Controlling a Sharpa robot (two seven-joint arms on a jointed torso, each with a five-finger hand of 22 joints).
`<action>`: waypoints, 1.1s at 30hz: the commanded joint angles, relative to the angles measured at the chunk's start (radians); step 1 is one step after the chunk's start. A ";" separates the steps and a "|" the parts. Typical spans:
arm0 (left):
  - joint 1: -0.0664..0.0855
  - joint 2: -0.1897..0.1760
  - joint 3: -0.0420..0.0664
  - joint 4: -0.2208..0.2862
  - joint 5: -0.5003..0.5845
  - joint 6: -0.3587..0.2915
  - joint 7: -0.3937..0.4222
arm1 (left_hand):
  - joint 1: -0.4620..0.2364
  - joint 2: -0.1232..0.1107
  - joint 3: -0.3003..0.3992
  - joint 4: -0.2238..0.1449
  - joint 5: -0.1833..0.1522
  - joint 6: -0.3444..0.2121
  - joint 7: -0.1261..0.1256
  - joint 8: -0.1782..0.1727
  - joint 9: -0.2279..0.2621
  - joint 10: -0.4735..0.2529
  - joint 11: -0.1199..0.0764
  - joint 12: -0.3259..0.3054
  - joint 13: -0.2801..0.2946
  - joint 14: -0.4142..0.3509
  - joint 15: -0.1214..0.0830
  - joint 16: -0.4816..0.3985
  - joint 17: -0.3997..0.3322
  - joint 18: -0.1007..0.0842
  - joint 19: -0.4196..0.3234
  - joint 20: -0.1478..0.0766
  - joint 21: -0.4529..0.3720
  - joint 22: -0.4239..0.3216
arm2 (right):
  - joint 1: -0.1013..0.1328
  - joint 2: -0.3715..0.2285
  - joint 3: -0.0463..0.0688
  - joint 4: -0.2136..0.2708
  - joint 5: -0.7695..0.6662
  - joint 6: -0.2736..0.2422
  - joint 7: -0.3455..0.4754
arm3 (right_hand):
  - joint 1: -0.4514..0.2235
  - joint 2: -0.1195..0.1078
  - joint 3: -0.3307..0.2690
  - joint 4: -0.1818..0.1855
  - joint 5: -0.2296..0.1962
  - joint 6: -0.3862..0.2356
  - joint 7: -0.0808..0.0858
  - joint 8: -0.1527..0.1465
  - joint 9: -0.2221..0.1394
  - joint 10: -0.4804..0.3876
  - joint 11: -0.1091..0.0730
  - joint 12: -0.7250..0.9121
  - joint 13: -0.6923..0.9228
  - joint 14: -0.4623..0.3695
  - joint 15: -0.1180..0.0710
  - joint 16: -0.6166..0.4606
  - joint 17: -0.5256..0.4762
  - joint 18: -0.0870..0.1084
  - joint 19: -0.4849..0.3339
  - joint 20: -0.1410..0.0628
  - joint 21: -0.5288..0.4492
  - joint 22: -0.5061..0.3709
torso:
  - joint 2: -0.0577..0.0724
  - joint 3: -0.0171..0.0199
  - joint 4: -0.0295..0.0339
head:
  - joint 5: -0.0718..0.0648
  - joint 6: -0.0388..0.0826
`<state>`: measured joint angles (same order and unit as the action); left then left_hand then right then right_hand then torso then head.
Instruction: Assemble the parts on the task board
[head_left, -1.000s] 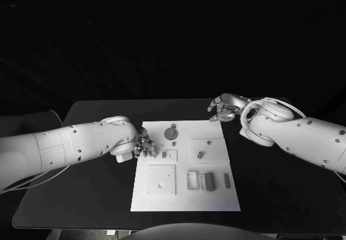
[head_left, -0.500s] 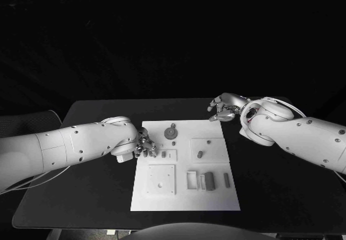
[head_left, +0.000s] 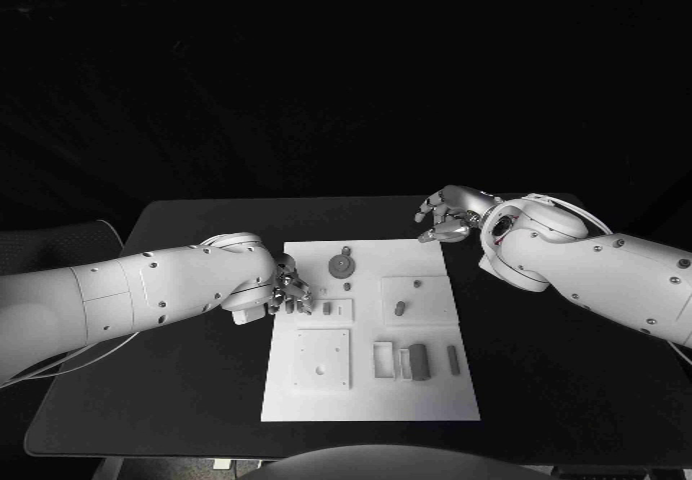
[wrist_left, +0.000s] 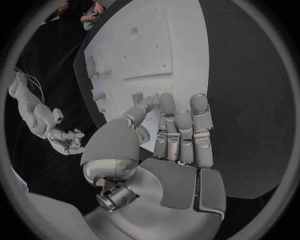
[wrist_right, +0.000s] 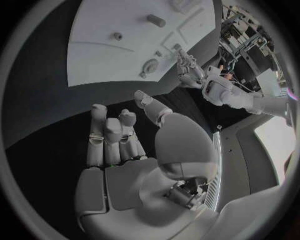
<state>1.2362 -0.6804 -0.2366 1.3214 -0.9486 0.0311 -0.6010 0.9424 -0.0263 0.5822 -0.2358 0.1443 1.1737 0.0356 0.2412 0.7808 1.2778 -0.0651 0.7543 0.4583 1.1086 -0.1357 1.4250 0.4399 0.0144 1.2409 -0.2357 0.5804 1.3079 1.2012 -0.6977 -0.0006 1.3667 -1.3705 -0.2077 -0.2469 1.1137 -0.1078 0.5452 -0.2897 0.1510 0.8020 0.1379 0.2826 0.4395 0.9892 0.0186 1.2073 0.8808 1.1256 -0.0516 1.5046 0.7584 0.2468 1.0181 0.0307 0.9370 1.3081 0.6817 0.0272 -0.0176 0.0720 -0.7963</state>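
Observation:
The white task board (head_left: 433, 400) lies mid-table. Grey parts sit on it: a round disc (head_left: 340, 266) near the far edge, a small piece (head_left: 335, 309) in a square recess, a peg (head_left: 418, 285), and a block (head_left: 418, 362) beside a bar (head_left: 454, 360). My left hand (head_left: 289, 293) hangs over the board's left edge, fingertips down by the recess. In the left wrist view this hand (wrist_left: 178, 135) has straight fingers side by side, the thumb bent toward the board (wrist_left: 156, 40), and nothing in it. My right hand (head_left: 450, 215) hovers over the table past the board's far right corner, loosely spread and empty (wrist_right: 125, 140).
A square white plate (head_left: 323, 358) with small holes takes up the board's near left. An open rectangular frame (head_left: 384, 360) stands left of the block. Black table (head_left: 173, 400) surrounds the board on all sides.

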 joint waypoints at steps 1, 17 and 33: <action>0.000 0.000 0.000 -0.003 -0.017 0.009 -0.010 | 0.014 0.008 0.022 -0.012 0.002 0.003 0.000 0.053 0.001 0.008 -0.003 0.004 0.001 0.025 -0.036 0.006 0.001 0.011 0.019 -0.025 0.004 0.023 | -0.001 0.000 0.001 0.001 -0.009 0.012 0.001 | 0.005 -0.005 -0.002 0.000 0.001 0.036 0.031 -0.005 -0.001 -0.054 0.038 0.003 -0.002 -0.005 0.002 -0.001 -0.002 0.015 -0.008 0.001 -0.005 0.017 | 0.000 -0.0003 0.0004 | 0.000 0.000; -0.005 0.016 0.000 -0.012 -0.017 0.010 -0.008 | 0.012 0.007 0.023 -0.011 0.002 0.000 0.000 0.057 -0.002 0.005 -0.003 0.005 0.001 0.024 -0.036 0.006 0.002 0.011 0.017 -0.025 0.005 0.023 | -0.001 0.000 0.001 0.002 -0.009 0.011 0.002 | 0.005 -0.005 -0.002 0.000 0.001 0.036 0.031 -0.005 -0.001 -0.054 0.038 0.004 -0.002 -0.006 0.002 -0.001 -0.002 0.015 -0.008 0.001 -0.005 0.017 | 0.000 0.0005 -0.0003 | 0.000 -0.003; -0.007 0.018 0.000 -0.012 -0.018 0.026 -0.007 | -0.022 -0.055 0.002 0.025 -0.026 -0.012 0.000 0.085 -0.022 -0.002 -0.003 0.015 0.001 0.018 -0.036 0.010 0.005 0.010 0.009 -0.028 0.015 0.021 | -0.001 -0.002 0.001 0.002 -0.009 0.011 0.002 | 0.004 -0.005 -0.002 0.000 0.001 0.036 0.031 -0.005 -0.002 -0.054 0.038 0.004 -0.002 -0.006 0.002 -0.001 -0.002 0.015 -0.008 0.001 -0.005 0.017 | 0.000 0.0003 0.0000 | -0.003 -0.006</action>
<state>1.2329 -0.6662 -0.2348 1.3089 -0.9602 0.0478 -0.6093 0.9244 -0.0640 0.5917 -0.2211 0.1226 1.1663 0.0356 0.2963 0.7599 1.2778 -0.0651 0.7636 0.4593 1.1066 -0.1420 1.4288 0.4430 0.0142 1.2349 -0.2418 0.5923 1.3076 1.2009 -0.6996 -0.0006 1.3676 -1.3705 -0.2071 -0.2475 1.1137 -0.1078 0.5452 -0.2897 0.1510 0.8003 0.1396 0.2826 0.4388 0.9862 0.0216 1.2072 0.8801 1.1256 -0.0515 1.5046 0.7584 0.2540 1.0180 0.0308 0.9370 1.3081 0.6816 0.0278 -0.0178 0.0691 -0.8024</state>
